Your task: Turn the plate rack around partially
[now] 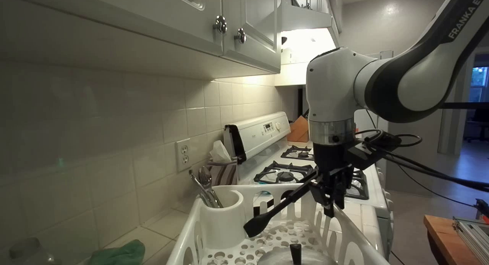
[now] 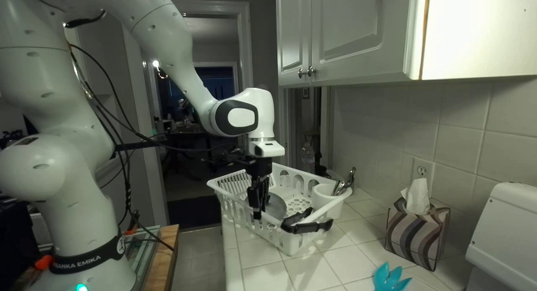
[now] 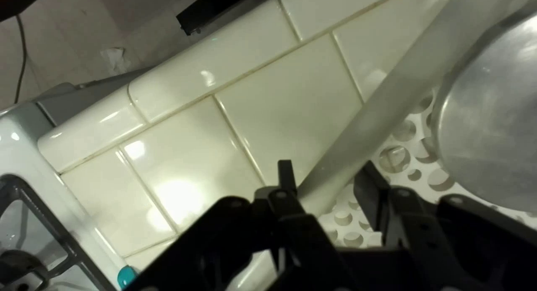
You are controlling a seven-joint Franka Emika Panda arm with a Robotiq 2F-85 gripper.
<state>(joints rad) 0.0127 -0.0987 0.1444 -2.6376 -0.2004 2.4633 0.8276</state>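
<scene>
Smooth plastic plate rack [image 3: 377,114], glossy tiles [image 3: 289,106]

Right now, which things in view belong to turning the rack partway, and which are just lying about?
Belong to the job:
white dish rack
gripper, at the rack's rim

Just lying about:
metal lid, inside the rack
cutlery, also in the rack
tissue box
green cloth
blue flower-shaped thing

Range hood [image 1: 305,20]: blown-out glow beneath
Nearer wall tiles [image 1: 110,142]: dim above the back edge of the worktop [image 1: 158,225]
Corner by the stove [image 3: 25,156]: white glare spots
Gripper [image 3: 329,184]: dark, slightly soft
</scene>
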